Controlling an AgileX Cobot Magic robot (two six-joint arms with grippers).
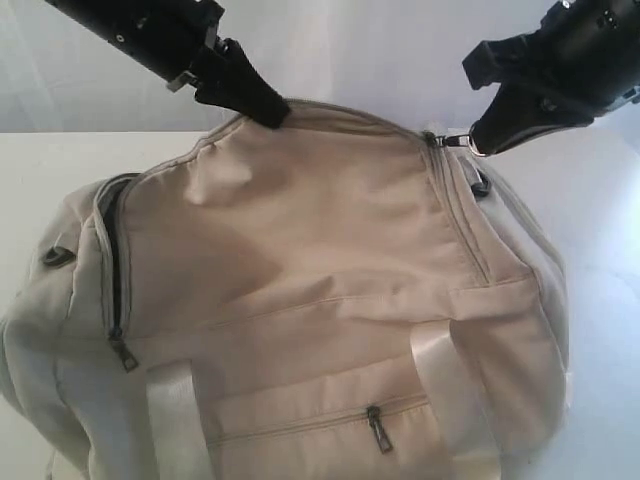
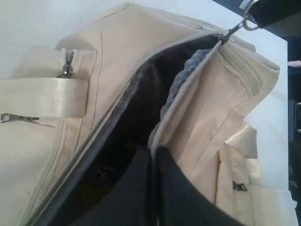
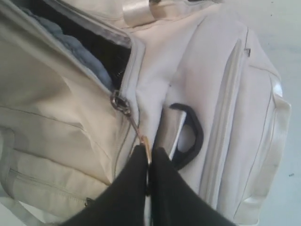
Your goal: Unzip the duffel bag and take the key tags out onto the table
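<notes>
The only candidate for writing you have is a pale mark (image 2: pixel 101 176) on the dark lining (image 2: pixel 136 113), and it is too blurred to read. The duffel bag (image 1: pixel 320 270) lies on the white worktop (image 1: pixel 40 170), filling the exterior view from centre down to 6 o'clock, with its main zip (image 2: pixel 169 49) parted along the top. Your left claw (image 1: pixel 272 112) sits at 11 o'clock on the bag, its fingers pressed together on the fabric lip of the opening. Your right claw (image 1: pixel 482 142) sits at 1 o'clock, pinched tight on the metal zipper pull (image 3: pixel 134 125), the slider (image 3: pixel 120 102) just beside its tips. Between the two claws the gap shows a crumpled blue-grey fold (image 2: pixel 181 80). A black strap loop (image 3: pixel 195 136) lies just beside the right claw, and the side pocket zip (image 1: pixel 378 428) at 6 o'clock is closed.
</notes>
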